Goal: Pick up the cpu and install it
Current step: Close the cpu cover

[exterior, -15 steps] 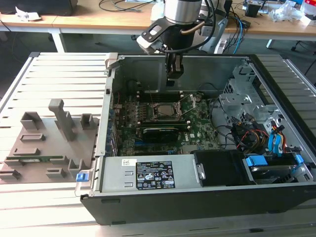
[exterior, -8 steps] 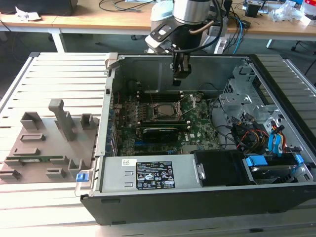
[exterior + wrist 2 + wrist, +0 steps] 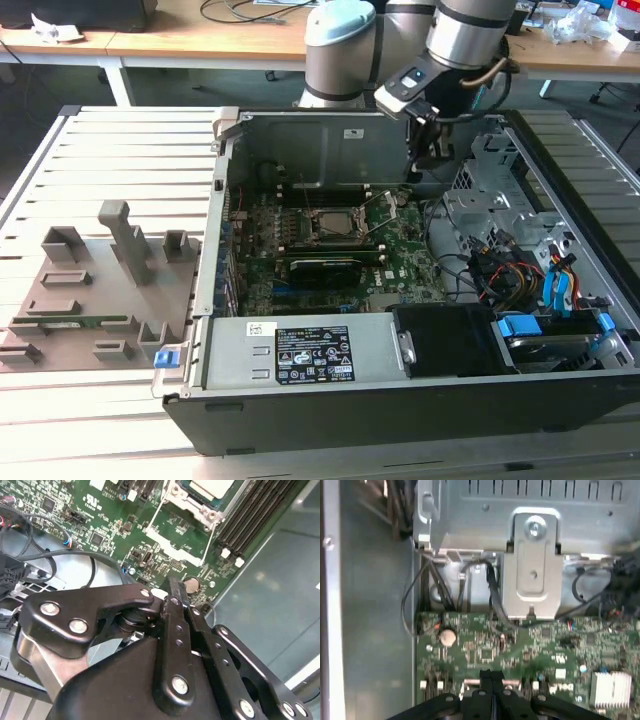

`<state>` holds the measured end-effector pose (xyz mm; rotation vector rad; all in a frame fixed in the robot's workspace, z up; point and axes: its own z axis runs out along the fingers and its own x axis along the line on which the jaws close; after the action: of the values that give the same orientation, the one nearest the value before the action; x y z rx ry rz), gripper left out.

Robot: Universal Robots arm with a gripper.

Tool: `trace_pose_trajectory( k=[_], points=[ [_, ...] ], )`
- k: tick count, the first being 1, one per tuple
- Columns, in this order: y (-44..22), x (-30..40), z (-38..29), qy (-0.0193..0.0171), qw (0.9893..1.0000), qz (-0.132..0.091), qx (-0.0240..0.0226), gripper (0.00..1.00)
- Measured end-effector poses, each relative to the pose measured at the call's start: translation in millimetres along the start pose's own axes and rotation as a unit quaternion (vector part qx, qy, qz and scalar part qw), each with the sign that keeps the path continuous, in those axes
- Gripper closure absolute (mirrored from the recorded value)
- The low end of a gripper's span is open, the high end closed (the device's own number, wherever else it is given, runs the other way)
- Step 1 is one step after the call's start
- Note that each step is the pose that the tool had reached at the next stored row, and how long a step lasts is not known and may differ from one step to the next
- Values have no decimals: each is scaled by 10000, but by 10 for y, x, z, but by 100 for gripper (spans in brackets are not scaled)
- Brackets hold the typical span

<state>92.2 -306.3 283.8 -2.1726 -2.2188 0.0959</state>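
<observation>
The cpu [image 3: 331, 222], a silvery square, lies inside the metal-framed socket [image 3: 352, 238] in the middle of the motherboard [image 3: 400, 262] of the open computer case. In the second wrist view the cpu [image 3: 212, 486] is seen at the picture's edge, with the socket frame [image 3: 192, 502] around it and thin wire levers raised beside it. My gripper [image 3: 424, 152] hangs above the board's corner to the exterior view's right of the socket, apart from it. The black fingers [image 3: 174, 596] are pressed together, shut, with nothing between them [image 3: 491, 676].
A coin battery [image 3: 448, 637] sits on the board close under the fingertips. A drive cage [image 3: 500, 205] and coloured cables [image 3: 555, 285] fill the exterior view's right side of the case. A grey fixture tray [image 3: 100, 290] lies outside on the left.
</observation>
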Motion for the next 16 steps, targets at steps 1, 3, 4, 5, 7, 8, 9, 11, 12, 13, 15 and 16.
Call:
trace_pose_trajectory(
  k=[1, 3, 4, 5, 7, 8, 9, 11, 12, 13, 15, 16],
  points=[
    [13, 1, 45, 0, 10000, -2, 0, 89],
    [19, 2, 124, -1, 10000, -28, -1, 89],
    [22, 3, 158, -3, 10000, -43, -1, 89],
    [24, 3, 199, -4, 10000, -62, -1, 89],
    [25, 2, 270, -8, 9999, -122, -2, 89],
    [20, 3, 286, -10, 9999, -153, -3, 89],
    [10, 4, 316, -15, 9997, -225, -4, 89],
    [2, 6, 426, -29, 9990, -450, -8, 89],
    [-64, 8, 439, -30, 9989, -462, -8, 89],
    [-142, 9, 445, -31, 9989, -467, -9, 89],
    [-264, 12, 454, -31, 9989, -474, -9, 89],
    [-296, 13, 456, -31, 9989, -474, -9, 89]
  ],
)
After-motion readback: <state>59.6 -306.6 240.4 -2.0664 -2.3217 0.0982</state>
